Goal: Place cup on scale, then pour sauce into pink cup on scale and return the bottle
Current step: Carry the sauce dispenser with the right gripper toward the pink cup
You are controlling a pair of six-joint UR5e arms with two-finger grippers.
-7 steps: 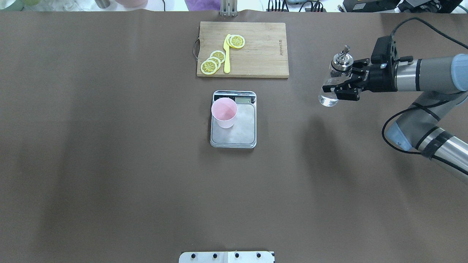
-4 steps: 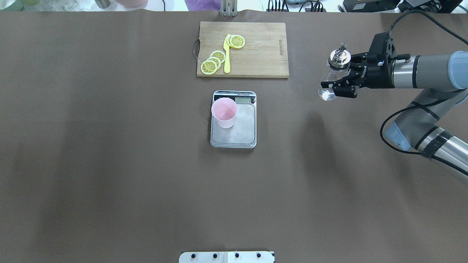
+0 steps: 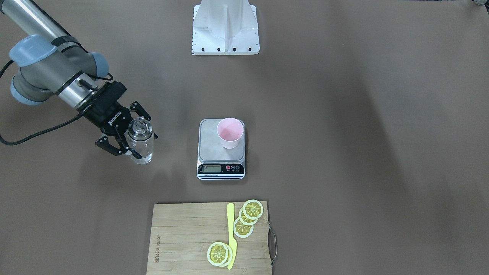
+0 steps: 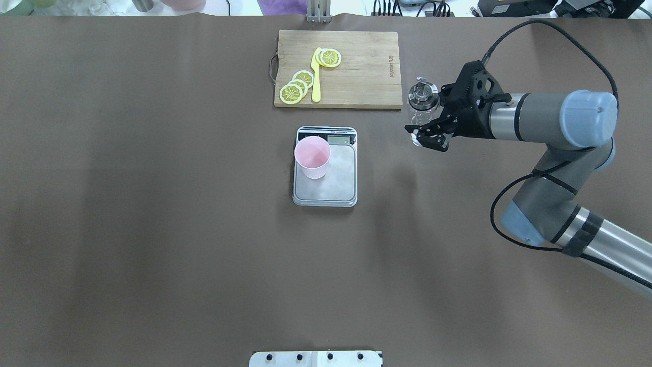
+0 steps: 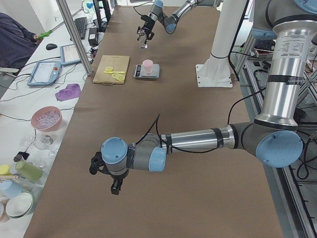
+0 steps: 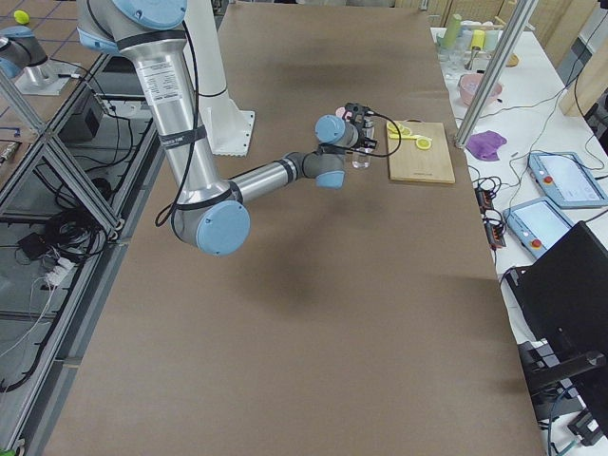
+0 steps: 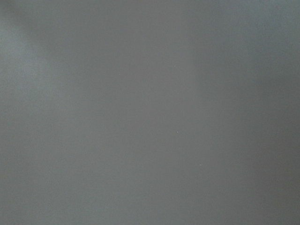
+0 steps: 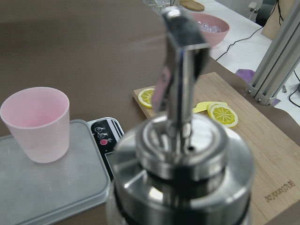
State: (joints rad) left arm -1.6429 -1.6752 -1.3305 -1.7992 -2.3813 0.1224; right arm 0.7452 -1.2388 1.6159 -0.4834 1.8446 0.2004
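The right arm (image 4: 540, 109) is silver-grey tubing with blue joint caps; a black cable (image 4: 492, 216) runs to the black right gripper (image 4: 425, 136), lettered in white. The left arm (image 5: 198, 140) matches.

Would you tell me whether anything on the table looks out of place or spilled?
Nothing looks spilled or damaged. The cup stands upright but off-centre on the scale, toward the robot's left edge; the right gripper holds the bottle upright.

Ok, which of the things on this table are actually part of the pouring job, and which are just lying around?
Part of the job: pink cup, scale, bottle, right gripper holding the bottle.
Just lying about: cutting board, lemon slices, yellow knife.
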